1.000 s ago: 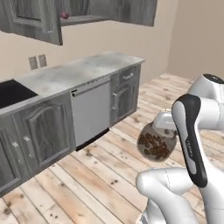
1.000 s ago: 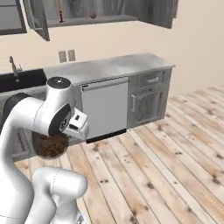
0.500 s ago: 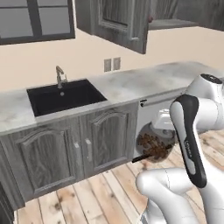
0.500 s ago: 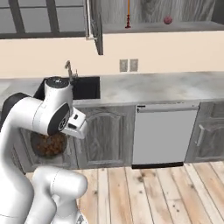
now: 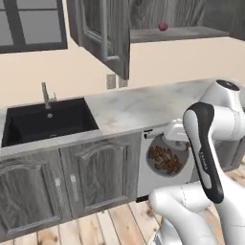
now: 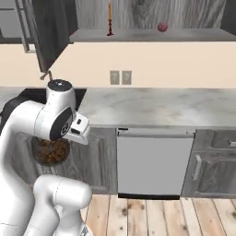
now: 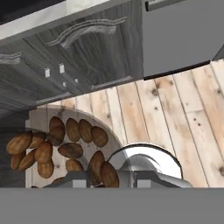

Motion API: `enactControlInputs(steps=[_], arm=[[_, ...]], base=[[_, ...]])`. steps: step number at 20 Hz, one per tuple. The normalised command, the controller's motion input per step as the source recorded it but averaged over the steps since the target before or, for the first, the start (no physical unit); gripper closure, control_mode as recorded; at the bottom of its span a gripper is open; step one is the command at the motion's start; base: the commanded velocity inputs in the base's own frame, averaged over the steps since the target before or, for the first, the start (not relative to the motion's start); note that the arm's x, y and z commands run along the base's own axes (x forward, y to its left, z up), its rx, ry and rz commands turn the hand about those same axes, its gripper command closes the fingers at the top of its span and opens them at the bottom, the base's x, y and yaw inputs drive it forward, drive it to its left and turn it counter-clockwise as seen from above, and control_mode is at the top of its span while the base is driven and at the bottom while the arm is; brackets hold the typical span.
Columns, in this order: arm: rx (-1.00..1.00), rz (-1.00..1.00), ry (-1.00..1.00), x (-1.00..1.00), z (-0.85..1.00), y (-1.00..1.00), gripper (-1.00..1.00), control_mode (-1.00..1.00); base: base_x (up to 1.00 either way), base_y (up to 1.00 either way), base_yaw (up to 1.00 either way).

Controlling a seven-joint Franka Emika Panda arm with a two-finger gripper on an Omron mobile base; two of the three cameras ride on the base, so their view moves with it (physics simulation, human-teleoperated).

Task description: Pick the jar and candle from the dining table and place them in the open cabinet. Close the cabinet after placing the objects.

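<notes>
Gripper (image 7: 103, 181) clamped on jar (image 5: 164, 158) neck; jar w/ brown nuts hangs low in front of base cabinets (image 5: 67, 184), beside dishwasher (image 6: 154, 163). Above: cabinet (image 6: 138, 34) open, candle (image 6: 109, 18) upright on shelf, red ball (image 6: 162, 27) to its right. Sink (image 5: 45, 120) at left.

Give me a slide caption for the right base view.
Robot carries the jar toward the open cabinet, where the candle already stands.
</notes>
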Motion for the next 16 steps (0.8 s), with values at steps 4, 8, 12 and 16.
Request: enactControlInputs(steps=[4, 8, 12, 16], arm=[[0.0, 0.0, 0.0, 0.0, 0.0, 0.0, 1.0, 1.0], [0.0, 0.0, 0.0, 0.0, 0.0, 0.0, 1.0, 1.0], [0.0, 0.0, 0.0, 0.0, 0.0, 0.0, 1.0, 1.0], [0.0, 0.0, 0.0, 0.0, 0.0, 0.0, 1.0, 1.0]], base=[[0.87, -1.0, 0.22], [1.0, -0.98, 0.42], [1.0, -0.99, 0.41], [0.99, -0.86, 0.27]])
